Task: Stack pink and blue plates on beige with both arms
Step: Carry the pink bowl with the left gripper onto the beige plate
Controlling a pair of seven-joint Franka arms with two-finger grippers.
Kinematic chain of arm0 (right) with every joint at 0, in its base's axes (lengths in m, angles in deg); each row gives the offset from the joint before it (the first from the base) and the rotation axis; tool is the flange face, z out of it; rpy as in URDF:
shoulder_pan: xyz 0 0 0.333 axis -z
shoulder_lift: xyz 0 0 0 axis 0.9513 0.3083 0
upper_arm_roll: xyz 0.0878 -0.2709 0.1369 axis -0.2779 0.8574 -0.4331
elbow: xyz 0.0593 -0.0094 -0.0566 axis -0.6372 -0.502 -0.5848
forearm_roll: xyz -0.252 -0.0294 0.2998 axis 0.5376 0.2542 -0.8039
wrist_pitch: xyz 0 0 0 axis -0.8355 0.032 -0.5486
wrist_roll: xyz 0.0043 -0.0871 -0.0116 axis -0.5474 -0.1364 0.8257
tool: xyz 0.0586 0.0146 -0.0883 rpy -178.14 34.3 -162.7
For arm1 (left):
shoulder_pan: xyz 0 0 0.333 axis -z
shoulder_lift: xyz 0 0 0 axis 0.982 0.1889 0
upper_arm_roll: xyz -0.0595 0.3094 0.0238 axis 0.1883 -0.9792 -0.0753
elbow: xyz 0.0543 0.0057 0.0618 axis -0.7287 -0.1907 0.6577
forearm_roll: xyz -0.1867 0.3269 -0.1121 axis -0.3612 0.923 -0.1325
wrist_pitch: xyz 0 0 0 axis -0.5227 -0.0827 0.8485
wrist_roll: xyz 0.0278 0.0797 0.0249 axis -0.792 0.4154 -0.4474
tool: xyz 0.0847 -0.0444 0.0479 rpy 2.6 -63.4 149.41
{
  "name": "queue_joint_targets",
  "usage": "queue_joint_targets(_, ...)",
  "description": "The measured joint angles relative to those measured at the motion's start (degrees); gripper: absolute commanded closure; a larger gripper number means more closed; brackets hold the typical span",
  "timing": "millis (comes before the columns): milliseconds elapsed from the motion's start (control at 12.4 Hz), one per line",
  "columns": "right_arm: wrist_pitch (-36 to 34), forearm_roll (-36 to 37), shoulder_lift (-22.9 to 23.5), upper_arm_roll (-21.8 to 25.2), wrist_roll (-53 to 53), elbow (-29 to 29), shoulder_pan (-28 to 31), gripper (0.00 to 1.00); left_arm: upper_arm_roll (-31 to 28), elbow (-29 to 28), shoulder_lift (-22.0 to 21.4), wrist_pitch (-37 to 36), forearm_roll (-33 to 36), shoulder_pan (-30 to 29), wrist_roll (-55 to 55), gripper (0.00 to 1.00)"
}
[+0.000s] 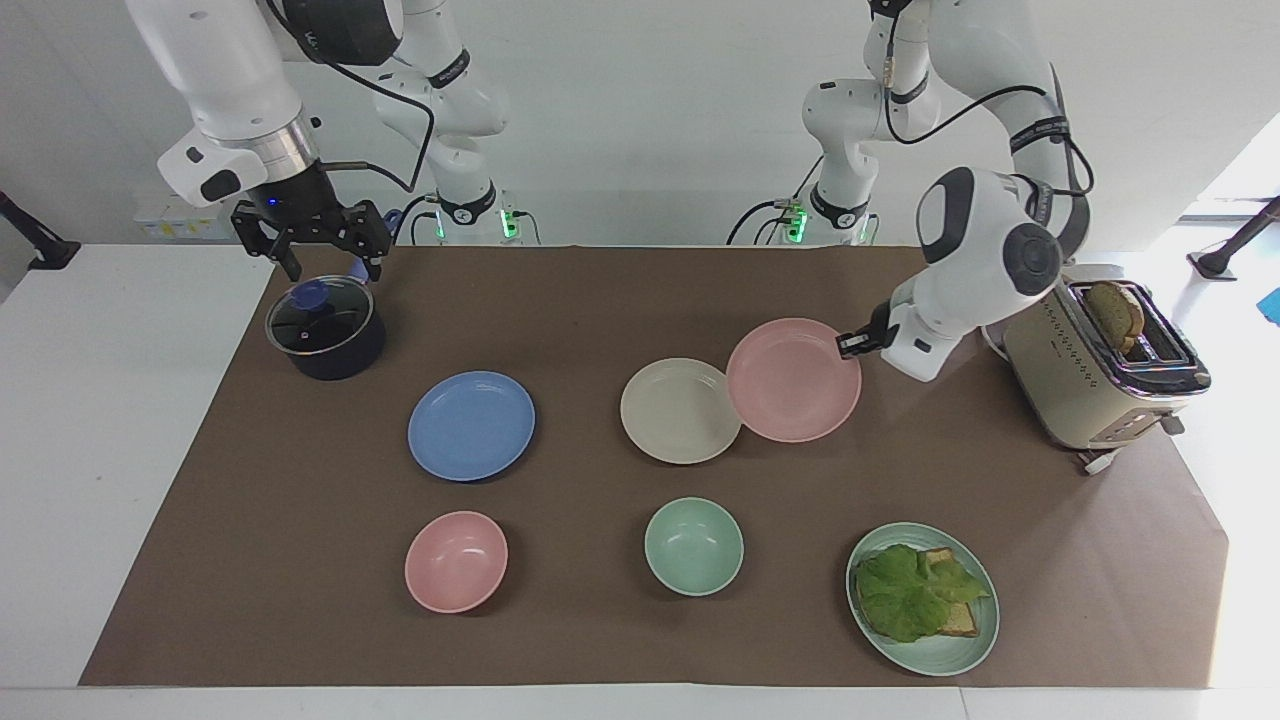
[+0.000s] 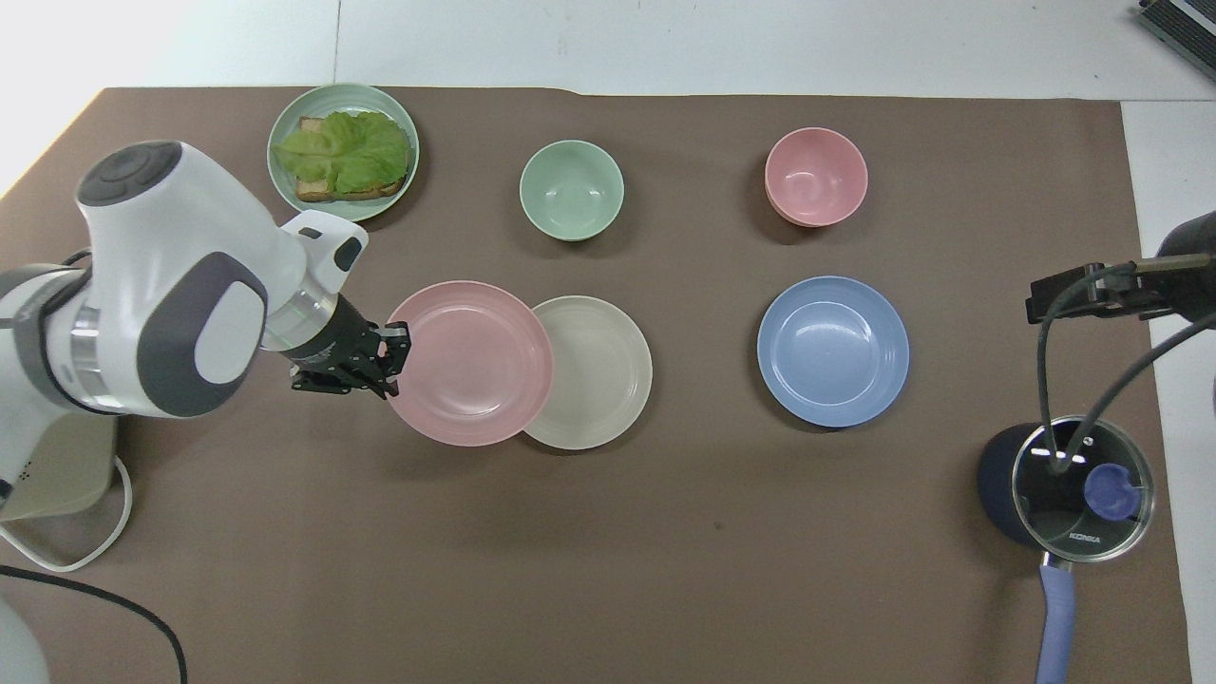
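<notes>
My left gripper is shut on the rim of the pink plate and holds it roughly level, slightly above the mat. One edge of that plate overlaps the rim of the beige plate, which lies at the middle of the table. The blue plate lies flat beside the beige one, toward the right arm's end. Beyond the dark pot, my right gripper hangs open and holds nothing.
A lidded dark pot stands at the right arm's end, a cream toaster with bread at the left arm's end. Farther from the robots lie a pink bowl, a green bowl and a green plate of lettuce and bread.
</notes>
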Motion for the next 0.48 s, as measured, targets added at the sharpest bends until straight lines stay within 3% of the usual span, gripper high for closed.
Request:
queue_joint_targets(402,0.0,0.0,0.0,0.1,0.0,0.0,0.0,0.00,0.0,-9.1,0.5,19.0,-3.4,8.5,2.8,1.00)
queue_joint_targets(483,0.0,0.0,0.0,0.1,0.0,0.0,0.0,0.00,0.0,-10.6,0.6,21.6,-3.6,9.3,2.8,0.30)
